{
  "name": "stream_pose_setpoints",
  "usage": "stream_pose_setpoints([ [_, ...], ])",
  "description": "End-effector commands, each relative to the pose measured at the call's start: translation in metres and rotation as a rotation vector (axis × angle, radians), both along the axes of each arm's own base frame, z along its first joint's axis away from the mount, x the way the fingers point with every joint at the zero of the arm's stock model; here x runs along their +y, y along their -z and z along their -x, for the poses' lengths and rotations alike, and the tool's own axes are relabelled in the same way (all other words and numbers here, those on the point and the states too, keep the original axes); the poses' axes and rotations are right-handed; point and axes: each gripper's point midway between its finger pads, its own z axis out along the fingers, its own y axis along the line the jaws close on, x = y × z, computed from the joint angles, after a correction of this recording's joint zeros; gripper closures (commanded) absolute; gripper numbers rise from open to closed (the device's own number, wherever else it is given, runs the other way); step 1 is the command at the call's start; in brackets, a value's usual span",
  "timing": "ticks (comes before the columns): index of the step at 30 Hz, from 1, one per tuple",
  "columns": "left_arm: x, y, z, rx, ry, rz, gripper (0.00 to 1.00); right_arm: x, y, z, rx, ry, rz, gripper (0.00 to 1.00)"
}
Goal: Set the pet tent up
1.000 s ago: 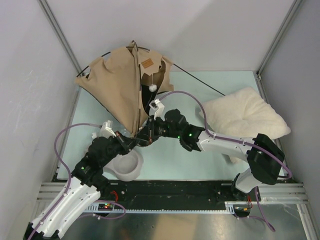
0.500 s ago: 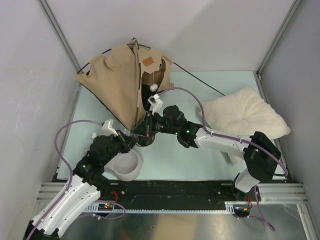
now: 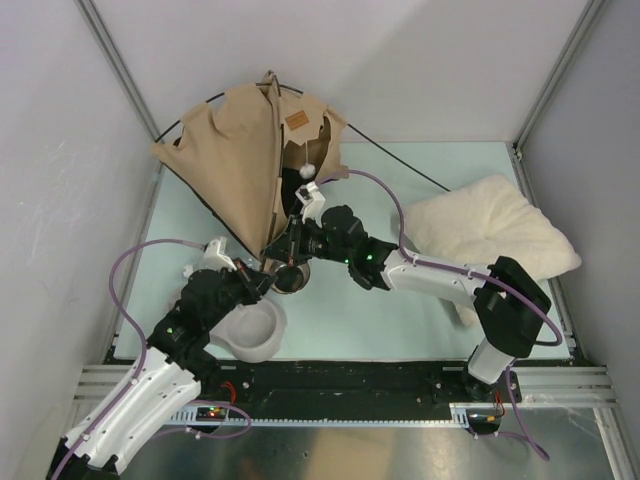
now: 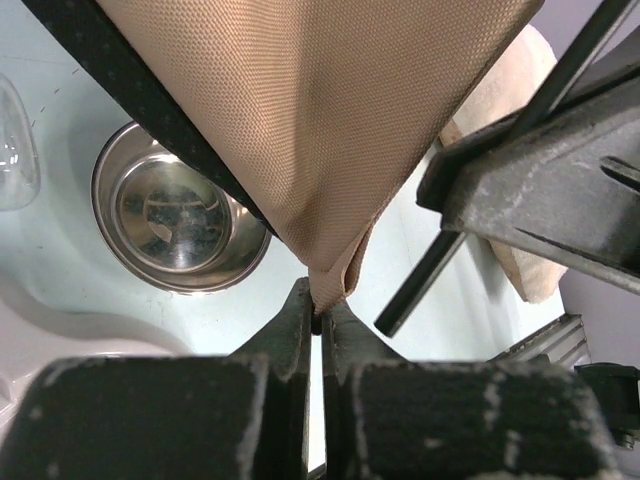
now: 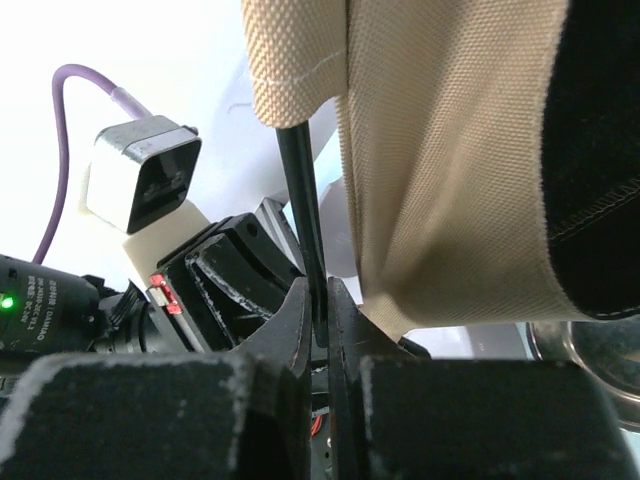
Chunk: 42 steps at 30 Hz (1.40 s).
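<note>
From above, the tent (image 3: 245,165) stands half-raised at the far left of the table (image 3: 400,300), with its peak near the back wall. Its near corner (image 3: 268,262) is drawn down to where my left gripper (image 3: 262,280) and right gripper (image 3: 290,250) meet, over the bowl (image 3: 250,332). My left arm reaches forward and inward. My right arm is bent at the elbow and stretches leftward across the table, right along the pillow's near edge.

At my left wrist, the left gripper (image 4: 320,302) is pinched together on the very tip of the corner (image 4: 335,275). The pole (image 4: 440,262) slants past just beside it, and its lower end looks free.

At my right wrist, the right gripper (image 5: 318,300) is clamped on the pole (image 5: 300,190), which runs up into the tent's (image 5: 450,150) hemmed sleeve (image 5: 295,85).

I judge this to be the step of seating the pole end in the corner. The next move calls for steering the tip into it against taut fabric.
</note>
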Motion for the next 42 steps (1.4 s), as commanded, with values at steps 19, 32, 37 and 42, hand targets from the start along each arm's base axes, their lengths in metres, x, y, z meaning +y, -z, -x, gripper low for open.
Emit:
stream_pose_setpoints([
  [19, 0.006, 0.054, 0.031, 0.205, 0.065, -0.117, 1.0, -0.023, -0.092, -0.097, -0.136, 0.357, -0.233, 1.0],
  [32, 0.009, 0.053, 0.028, 0.202, 0.044, -0.121, 1.0, -0.021, -0.065, -0.098, -0.159, 0.361, -0.125, 1.0],
  [37, 0.01, 0.05, 0.026, 0.197, 0.034, -0.121, 1.0, -0.023, -0.059, -0.099, -0.17, 0.365, -0.095, 1.0],
  [42, 0.009, 0.048, 0.026, 0.194, 0.036, -0.122, 1.0, -0.021, -0.049, -0.099, -0.179, 0.36, -0.067, 1.0],
])
